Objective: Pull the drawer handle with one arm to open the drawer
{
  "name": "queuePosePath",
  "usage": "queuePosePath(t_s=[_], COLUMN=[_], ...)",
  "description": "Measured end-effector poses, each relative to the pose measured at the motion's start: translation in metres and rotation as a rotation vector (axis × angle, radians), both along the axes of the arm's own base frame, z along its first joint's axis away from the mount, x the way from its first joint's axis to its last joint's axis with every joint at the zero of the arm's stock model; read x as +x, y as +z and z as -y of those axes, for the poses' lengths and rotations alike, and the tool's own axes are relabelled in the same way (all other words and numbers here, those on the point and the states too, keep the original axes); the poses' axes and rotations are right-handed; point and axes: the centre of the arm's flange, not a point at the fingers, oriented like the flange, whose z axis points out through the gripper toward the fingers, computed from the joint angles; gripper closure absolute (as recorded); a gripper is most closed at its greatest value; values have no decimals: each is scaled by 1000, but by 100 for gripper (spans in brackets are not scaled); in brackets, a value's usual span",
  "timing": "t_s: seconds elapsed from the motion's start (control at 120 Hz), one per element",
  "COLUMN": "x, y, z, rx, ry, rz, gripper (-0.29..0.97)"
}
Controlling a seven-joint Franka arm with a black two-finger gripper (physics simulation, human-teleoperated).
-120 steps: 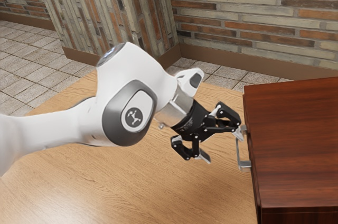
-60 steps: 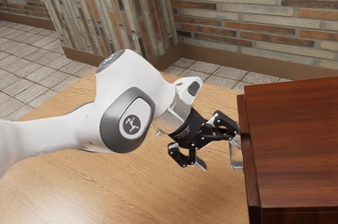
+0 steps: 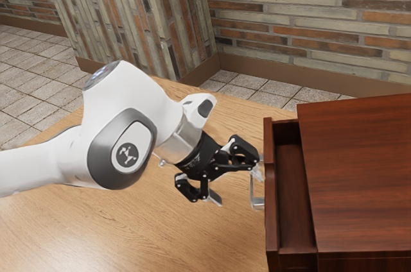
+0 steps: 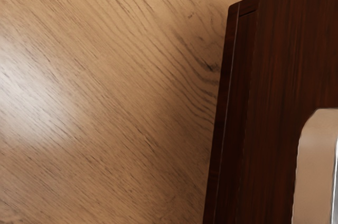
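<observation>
Nearest you: the arm [image 3: 122,150] comes in low over the table [image 3: 96,233] from the exterior view's left. The wrist is rolled so the gripper [image 3: 236,185] faces the drawer front, jaws spread wide and not clamped on anything. The near finger [image 3: 214,199] hangs free over the tabletop, well apart from the handle [image 3: 256,190]. The far finger [image 3: 256,170] sits at the handle's upper end, either touching it or tucked just behind the bar; can't tell which from this angle. Read it as a hook pull, not a pinch.

Wrist view: the handle [image 4: 317,171] is the pale blur right under the hand, against the dark drawer [image 4: 274,102] face, with the table [image 4: 105,102] beside it.

Further out: the drawer [image 3: 271,221] stands partway out of the cabinet [image 3: 359,169]. Its front panel is off the cabinet face and the cavity shows from above.

Step in hand, my read: mid-pull. The drawer is well begun on opening, and whether that counts as done depends on your threshold.

Next move needs:
- Pull straight along the slide axis, toward the exterior view's left.
- Fix height and wrist roll. One finger looks to be carrying the load, so any drift along the bar could slip the hook off the end.
- Don't close the jaws during the pull.

Farthest back: brick wall [image 3: 308,15] and tiled floor [image 3: 38,86]. Neither matters here.
</observation>
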Motion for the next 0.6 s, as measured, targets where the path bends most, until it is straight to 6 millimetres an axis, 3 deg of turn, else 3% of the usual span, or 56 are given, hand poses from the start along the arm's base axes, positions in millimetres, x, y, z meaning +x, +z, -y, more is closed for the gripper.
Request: queuePosePath(t_s=[0.6], x=[-54], y=[4], z=[-70], rx=[22], ry=[79], rz=[0], gripper=[0])
